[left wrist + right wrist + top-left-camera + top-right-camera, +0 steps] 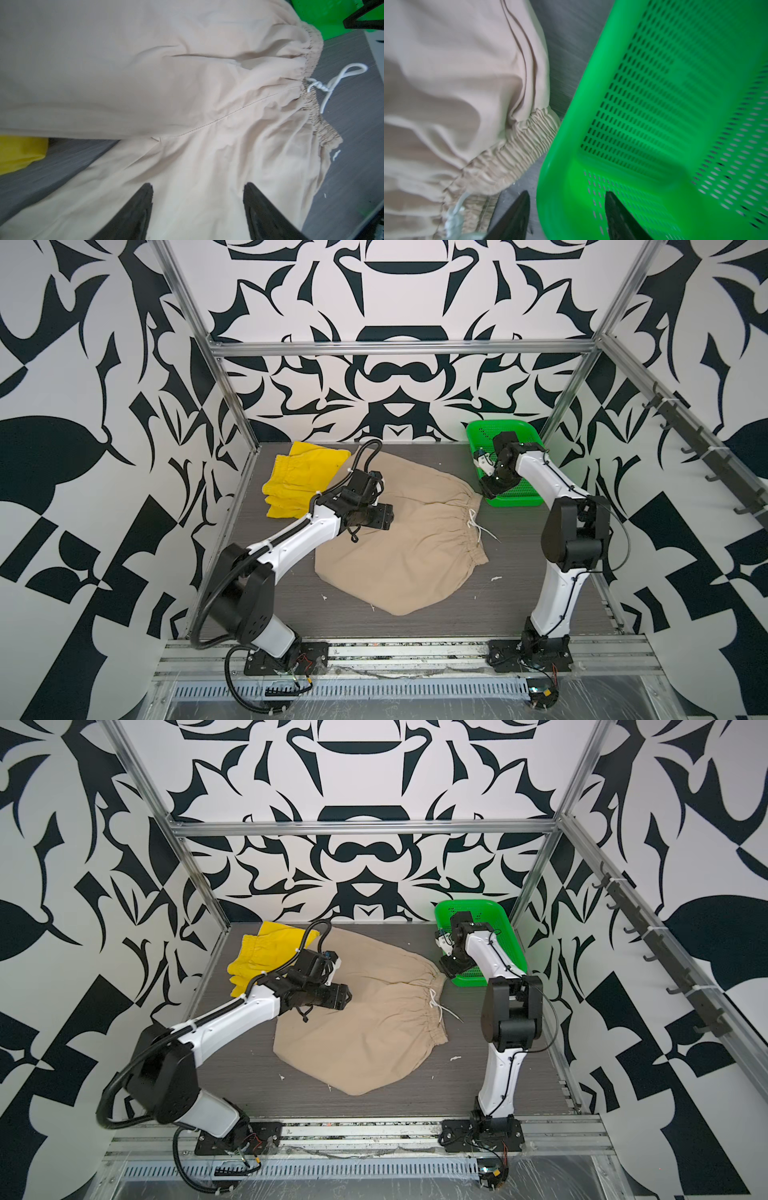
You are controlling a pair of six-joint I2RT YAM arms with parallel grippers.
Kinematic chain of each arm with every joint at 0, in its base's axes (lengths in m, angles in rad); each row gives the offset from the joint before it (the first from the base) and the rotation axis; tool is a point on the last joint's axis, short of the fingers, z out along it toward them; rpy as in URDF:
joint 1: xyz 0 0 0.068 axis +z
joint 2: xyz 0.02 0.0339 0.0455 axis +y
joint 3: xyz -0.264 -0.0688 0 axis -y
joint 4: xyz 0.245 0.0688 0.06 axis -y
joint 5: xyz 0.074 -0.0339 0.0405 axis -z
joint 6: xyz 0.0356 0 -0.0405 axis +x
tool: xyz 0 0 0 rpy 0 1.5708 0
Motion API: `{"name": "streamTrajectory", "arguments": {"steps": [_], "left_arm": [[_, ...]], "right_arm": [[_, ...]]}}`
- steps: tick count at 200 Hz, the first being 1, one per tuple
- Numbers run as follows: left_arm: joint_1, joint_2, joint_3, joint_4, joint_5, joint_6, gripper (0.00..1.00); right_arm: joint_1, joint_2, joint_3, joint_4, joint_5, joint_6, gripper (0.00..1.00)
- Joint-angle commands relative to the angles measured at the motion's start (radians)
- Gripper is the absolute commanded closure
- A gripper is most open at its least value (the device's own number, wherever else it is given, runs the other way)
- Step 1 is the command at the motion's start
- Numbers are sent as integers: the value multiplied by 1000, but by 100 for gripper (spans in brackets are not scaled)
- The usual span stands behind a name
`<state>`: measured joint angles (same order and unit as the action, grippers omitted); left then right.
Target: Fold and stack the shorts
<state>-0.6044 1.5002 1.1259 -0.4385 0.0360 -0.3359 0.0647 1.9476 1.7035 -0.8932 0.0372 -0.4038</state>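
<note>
Beige shorts [407, 531] lie spread out mid-table [291, 605], not folded. The gathered waistband [519, 149] faces the right arm's side, w/ the white drawstring [332, 83] trailing off it onto the bare tabletop. The legs point toward the left arm. Yellow shorts [297, 479] sit bunched in a small folded pile at the far left corner, just beside the beige pair's far leg. Can't tell if the two touch.

Left gripper [198, 187] hangs over the beige cloth on the leg side. Its jaws are wide apart w/ nothing pinched between them, only flat fabric showing underneath.

Right gripper [566, 193] is at the near corner of the green basket [654, 104], which stands far right w/ the waistband's end right up against its side. Its jaws are parted and hold nothing. One finger is over the table strip by the waistband, the other over the basket's inside. Can't tell if either touches the rim.
</note>
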Motion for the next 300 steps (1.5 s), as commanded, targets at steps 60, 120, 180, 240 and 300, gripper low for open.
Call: {"name": "streamTrajectory", "arguments": {"steps": [60, 120, 180, 240, 300], "left_arm": [[125, -377, -285, -223, -6, -507, 22], [252, -566, -429, -354, -13, -666, 19], [359, -556, -544, -233, 34, -655, 19], [361, -454, -569, -135, 55, -626, 21], [361, -382, -585, -70, 48, -594, 28]], "right_arm": [[8, -557, -407, 117, -260, 490, 33], [3, -621, -742, 160, -363, 748, 32], [3, -522, -811, 229, -424, 789, 31], [9, -481, -873, 234, -323, 792, 31], [9, -431, -912, 336, -377, 795, 39]]}}
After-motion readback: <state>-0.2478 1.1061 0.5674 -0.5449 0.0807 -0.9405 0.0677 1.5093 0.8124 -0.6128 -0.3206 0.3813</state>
